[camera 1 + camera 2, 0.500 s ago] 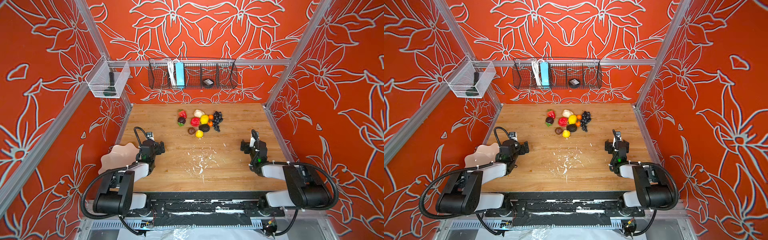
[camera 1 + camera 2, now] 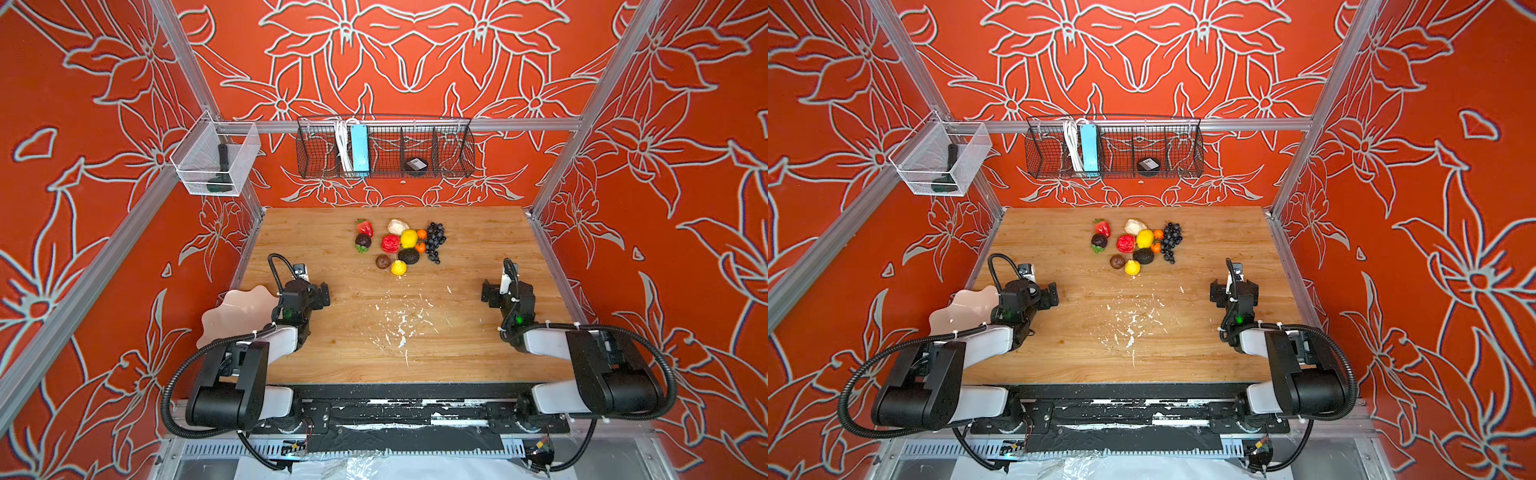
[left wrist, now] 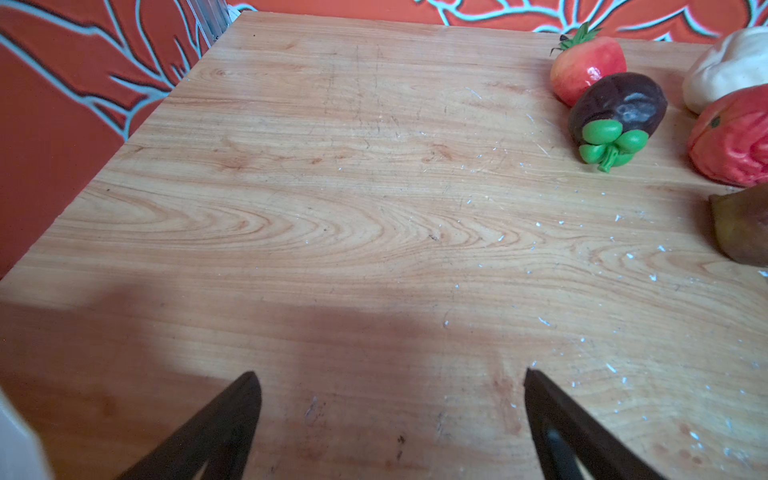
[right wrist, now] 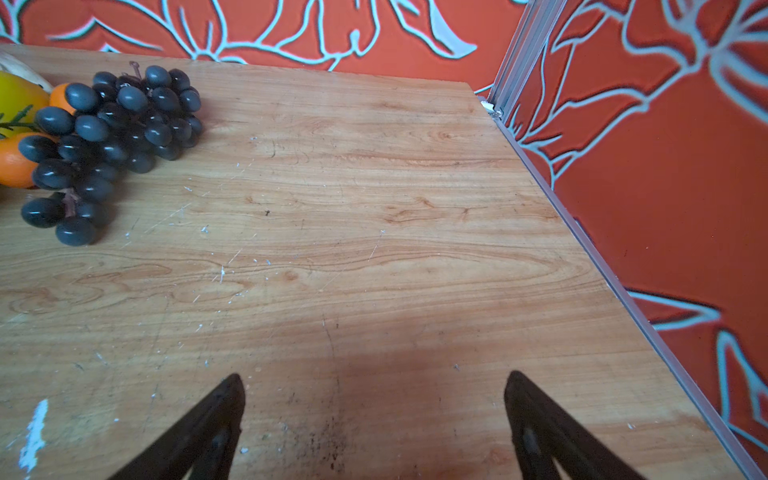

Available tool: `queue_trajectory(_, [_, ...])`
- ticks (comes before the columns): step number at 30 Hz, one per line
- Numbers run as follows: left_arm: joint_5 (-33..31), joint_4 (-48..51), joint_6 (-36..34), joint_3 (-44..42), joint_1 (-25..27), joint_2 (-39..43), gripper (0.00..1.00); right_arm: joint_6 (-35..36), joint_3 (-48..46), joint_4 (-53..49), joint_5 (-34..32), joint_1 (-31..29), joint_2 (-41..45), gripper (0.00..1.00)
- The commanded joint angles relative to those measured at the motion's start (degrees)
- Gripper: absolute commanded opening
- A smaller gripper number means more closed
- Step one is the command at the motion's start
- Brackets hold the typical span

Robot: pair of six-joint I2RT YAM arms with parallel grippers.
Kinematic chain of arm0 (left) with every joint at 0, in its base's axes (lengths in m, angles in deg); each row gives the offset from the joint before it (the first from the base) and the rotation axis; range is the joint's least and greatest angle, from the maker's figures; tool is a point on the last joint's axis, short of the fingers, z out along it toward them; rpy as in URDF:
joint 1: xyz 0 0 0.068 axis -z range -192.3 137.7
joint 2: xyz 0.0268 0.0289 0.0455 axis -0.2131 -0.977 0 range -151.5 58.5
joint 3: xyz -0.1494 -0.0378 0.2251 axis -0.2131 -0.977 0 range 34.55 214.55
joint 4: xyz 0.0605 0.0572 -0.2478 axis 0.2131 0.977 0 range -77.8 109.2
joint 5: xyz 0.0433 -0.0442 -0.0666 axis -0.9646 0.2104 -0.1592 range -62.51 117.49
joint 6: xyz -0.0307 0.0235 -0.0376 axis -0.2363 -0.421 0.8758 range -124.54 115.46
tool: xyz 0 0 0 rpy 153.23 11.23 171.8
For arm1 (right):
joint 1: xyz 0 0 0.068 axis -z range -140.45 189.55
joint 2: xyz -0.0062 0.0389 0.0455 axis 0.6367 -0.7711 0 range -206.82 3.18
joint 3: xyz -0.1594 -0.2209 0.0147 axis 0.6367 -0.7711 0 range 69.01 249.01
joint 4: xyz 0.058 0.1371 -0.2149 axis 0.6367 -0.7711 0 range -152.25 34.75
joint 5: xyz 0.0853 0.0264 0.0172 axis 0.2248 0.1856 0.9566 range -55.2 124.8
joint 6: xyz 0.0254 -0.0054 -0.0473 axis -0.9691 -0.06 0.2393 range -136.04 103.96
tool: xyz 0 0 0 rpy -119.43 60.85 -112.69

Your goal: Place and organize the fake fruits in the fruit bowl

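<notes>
While both hang low over the near half of the table (image 2: 457, 332), left gripper (image 3: 390, 372): jaws spread wide, holding nothing, bare wood beneath.
Right gripper (image 4: 375, 374): likewise wide apart, holding nothing.
Fruit bowl (image 2: 237, 311): pale pink, at the table's left edge, just beside the left gripper, partly hidden.
Fake fruits (image 2: 390, 243): huddled together toward the far middle, well apart from the bowl.
Grape bunch (image 4: 108, 141): right end of the cluster, touching the small oranges (image 4: 14, 166).

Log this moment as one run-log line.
left tool: open, empty | right tool: open, empty | fake fruits: clustered on table, far centre | fruit bowl: table's left edge, no fruit visible
</notes>
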Motion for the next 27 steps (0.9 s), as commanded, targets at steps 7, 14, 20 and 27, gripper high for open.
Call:
queue_trajectory(7, [0.45,-0.06,-0.11,1.32,-0.45,-0.3,0.99,-0.65,1.29,-0.11,0.83,0.25,-0.3,0.98])
queue_trajectory(14, [0.49,-0.24,-0.17,1.11,-0.43,-0.12,0.99,-0.62,1.29,-0.03,0.83,0.33,-0.35,0.97])
queue_trajectory(20, [4.1,-0.93,-1.94,0.34,-0.33,0.56,0.99,-0.54,1.12,0.21,0.74,0.29,-0.16,0.98])
queue_trajectory(27, [3.25,5.12,-2.87,-0.27,0.52,9.58,0.99,0.76,-0.48,0.41,3.64,0.21,3.24,0.98])
